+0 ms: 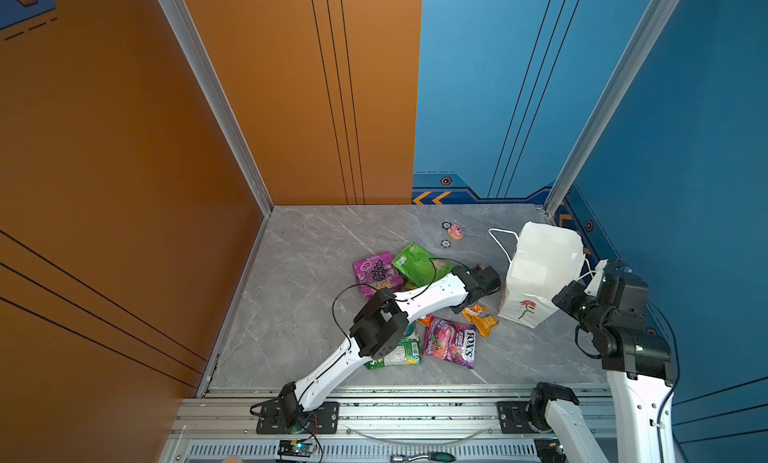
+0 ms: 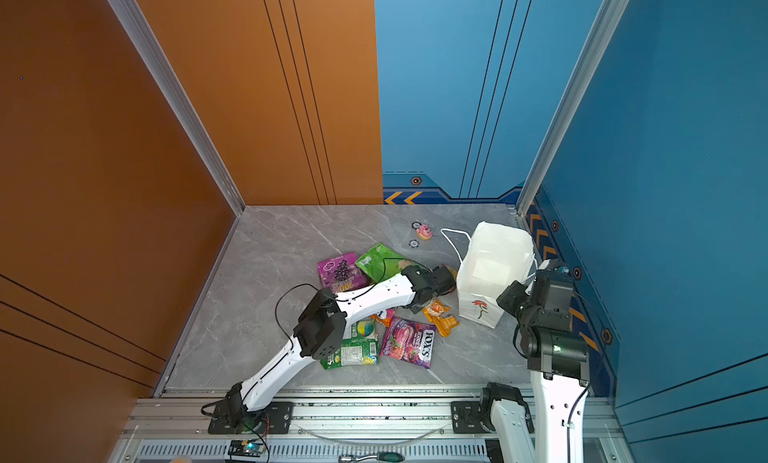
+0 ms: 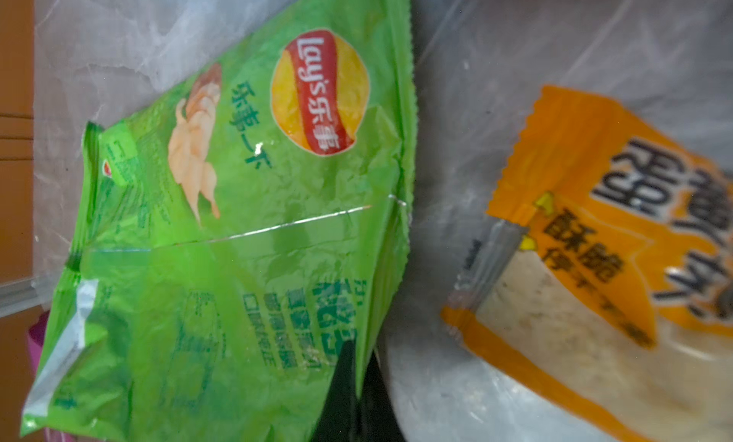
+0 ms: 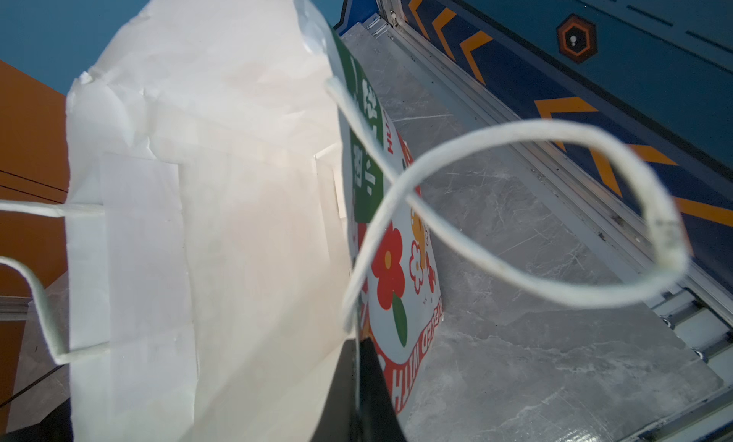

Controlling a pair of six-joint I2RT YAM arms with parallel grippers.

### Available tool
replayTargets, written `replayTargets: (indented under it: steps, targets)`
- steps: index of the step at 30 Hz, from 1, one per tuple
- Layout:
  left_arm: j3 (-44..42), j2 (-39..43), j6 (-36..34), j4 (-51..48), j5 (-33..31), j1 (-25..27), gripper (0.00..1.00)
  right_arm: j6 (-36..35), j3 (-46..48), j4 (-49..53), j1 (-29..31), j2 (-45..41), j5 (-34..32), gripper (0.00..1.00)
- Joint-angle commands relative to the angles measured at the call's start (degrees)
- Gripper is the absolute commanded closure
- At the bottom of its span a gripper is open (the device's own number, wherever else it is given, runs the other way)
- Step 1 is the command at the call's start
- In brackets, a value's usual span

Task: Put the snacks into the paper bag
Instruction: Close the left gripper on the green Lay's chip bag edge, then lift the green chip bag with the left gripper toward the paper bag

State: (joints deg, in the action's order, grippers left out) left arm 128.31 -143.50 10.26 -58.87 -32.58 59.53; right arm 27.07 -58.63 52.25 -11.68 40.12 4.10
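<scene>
Left wrist: packet seemingly within tool

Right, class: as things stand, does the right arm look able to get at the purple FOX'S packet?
Probably not yet: the right pincer is shut on the paper bag's rim, so it would have to let go. Otherwise the purple FOX'S packet lies in the open, bare table beside it.

FOX'S on purple packet; Lay's logo on green packet; Chinese characters on orange packet.
</scene>
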Motion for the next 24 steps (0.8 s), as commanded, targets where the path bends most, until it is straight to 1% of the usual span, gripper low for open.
replayTargets:
  steps: [1, 4, 9, 16, 20, 24]
  targets:
    - [-3.39, 7.44, 2.29, 1.8, -2.0, -0.64, 1.0, 0.88, 0.44, -1.27, -0.31, 0.22, 0.75, 1.0]
    - [-8.71, 13.41, 2.84, 7.39, 0.11, -1.03, 1.0, 1.07, 0.44, -1.69, -0.23, 0.68, 1.56, 1.0]
    - [-17.73, 23.11, 5.76, 15.05, 2.55, -2.81, 1.0, 1.2, 0.8, -2.29, 0.04, 1.3, 2.97, 1.0]
    - [-31.78, 39.99, 13.67, 26.0, 8.03, -7.58, 1.0, 1.75, 1.38, -3.62, 1.29, 2.39, 4.77, 1.0]
    - [-39.73, 50.0, 15.49, 37.21, 12.81, -9.24, 1.0, 2.02, -0.21, -4.09, 3.08, 4.62, 5.27, 1.0]
    - [-39.81, 54.19, 16.83, 39.84, 13.95, -9.93, 1.0, 1.61, -2.5, -3.39, 5.53, 7.02, 2.34, 1.0]
